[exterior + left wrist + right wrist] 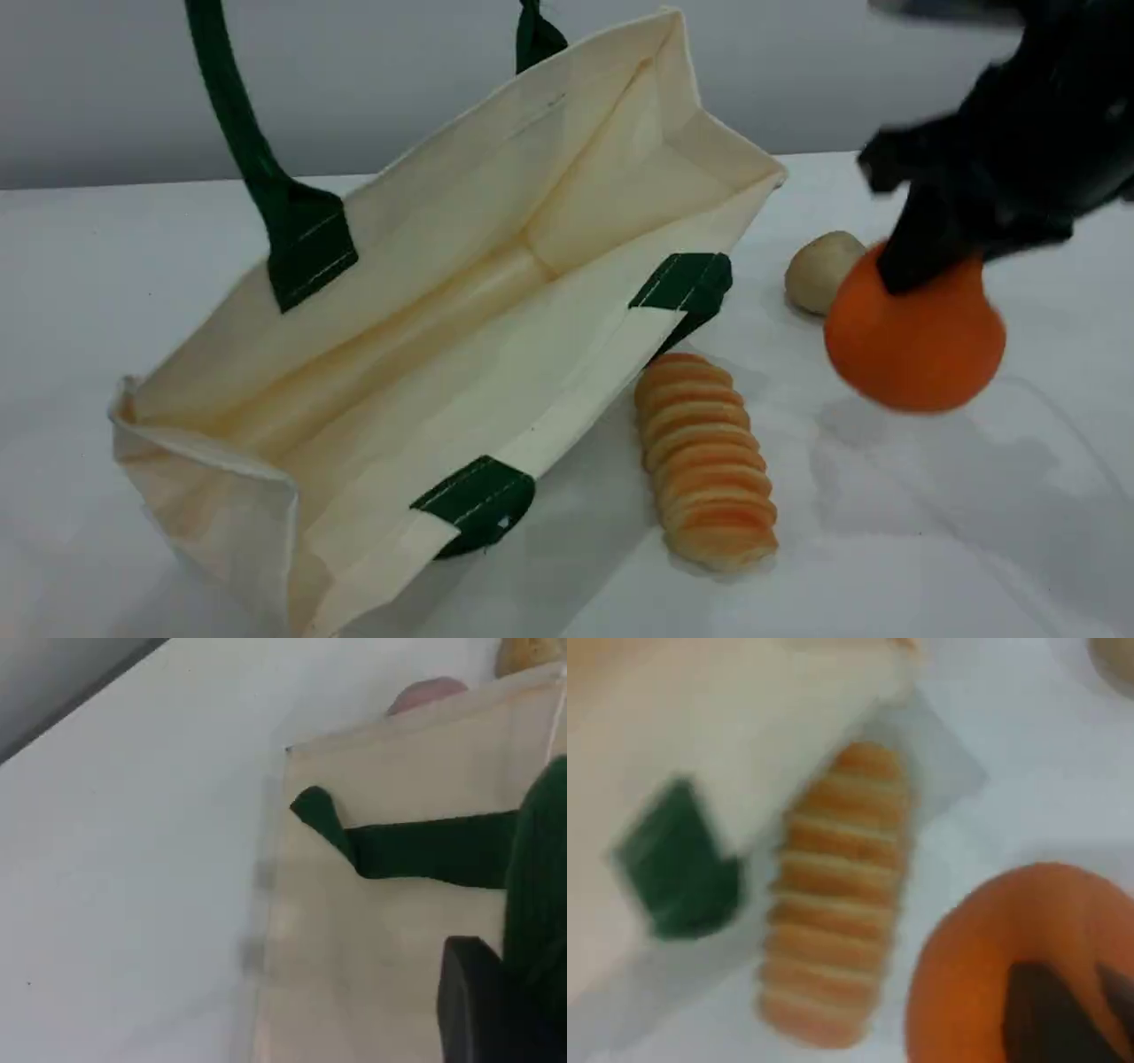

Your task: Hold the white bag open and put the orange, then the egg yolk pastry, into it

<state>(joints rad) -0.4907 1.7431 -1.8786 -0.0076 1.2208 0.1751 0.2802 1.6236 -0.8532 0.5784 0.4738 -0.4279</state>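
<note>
With the left jaws clamped on the handle [237, 133] of the white bag [576, 168], the right jaws grip the orange [921, 354]; next it needs carrying left over the open mouth.

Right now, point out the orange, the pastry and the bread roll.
orange [917, 354], scene view, middle of its front face.
pastry [819, 270], scene view, middle of the part that shows.
roll [709, 461], scene view, middle ridges on top.
</note>
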